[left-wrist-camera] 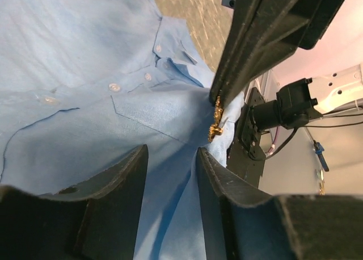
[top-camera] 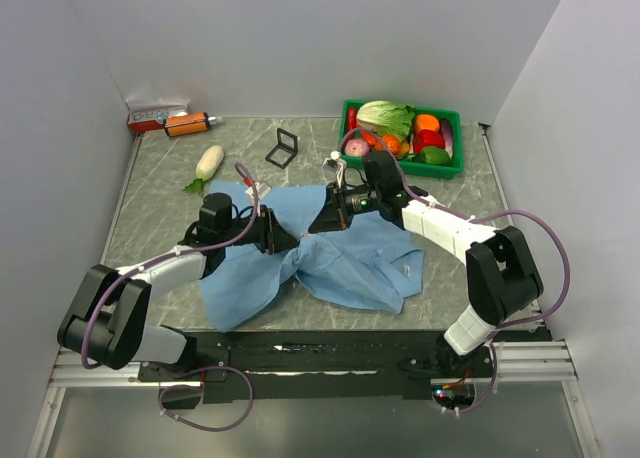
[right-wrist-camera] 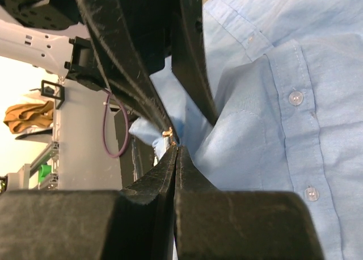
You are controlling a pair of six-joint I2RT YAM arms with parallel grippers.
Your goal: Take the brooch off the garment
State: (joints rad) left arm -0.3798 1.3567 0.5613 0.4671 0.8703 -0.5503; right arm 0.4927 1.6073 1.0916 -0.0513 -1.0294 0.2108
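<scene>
Brooch [left-wrist-camera: 215,121]: dangling lengthwise off garment [left-wrist-camera: 85,61] fold
Left hand [left-wrist-camera: 171,158]: half-wide, empty, just short of brooch
Right hand [right-wrist-camera: 176,149]: nearer, pinched shut on brooch

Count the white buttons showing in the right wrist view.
2 for sure: one button at mid-right, a second button below it near the bottom. A speck higher up may be a third; folds may hide more.
</scene>
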